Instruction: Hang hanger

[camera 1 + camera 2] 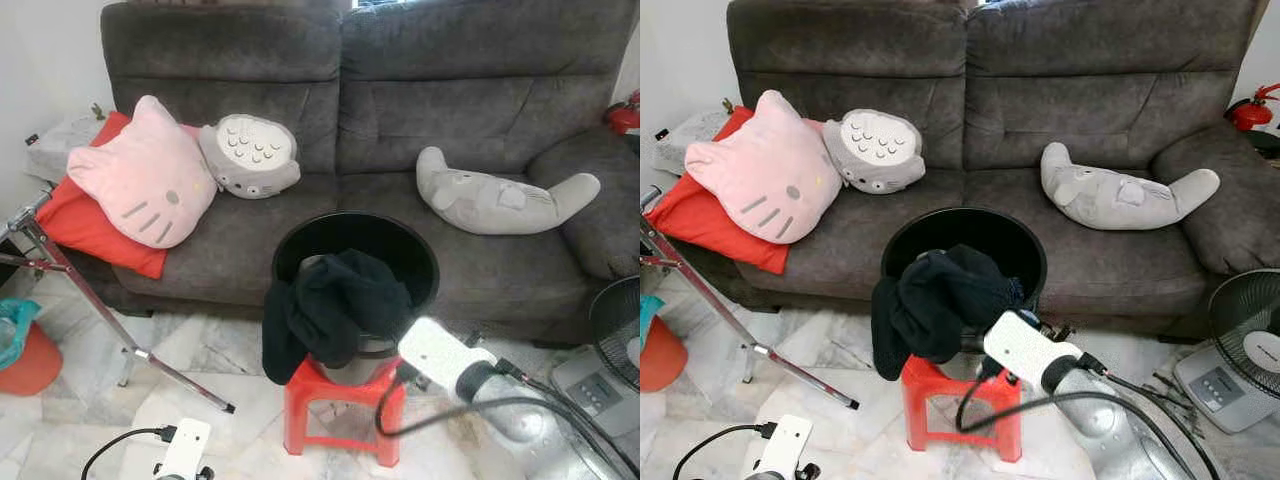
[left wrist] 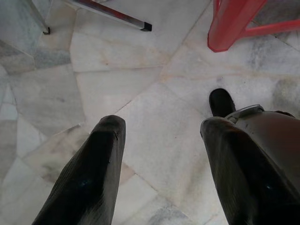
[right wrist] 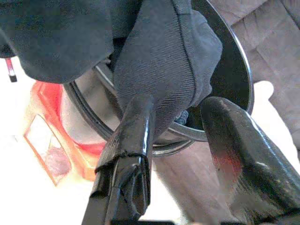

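Note:
A black bucket stands on a red plastic stool in front of the sofa. A black garment is heaped over the bucket's near rim and hangs down its left side. My right gripper is at that rim, open, with a bulge of the garment between its fingertips; its white wrist sits just right of the stool. My left gripper hangs open over the marble floor, near a stool leg. I cannot make out a hanger.
A grey sofa holds a pink cat cushion, a grey round cushion and a long grey cushion. Metal rack legs slant across the floor at left, beside an orange tub. A fan stands at right.

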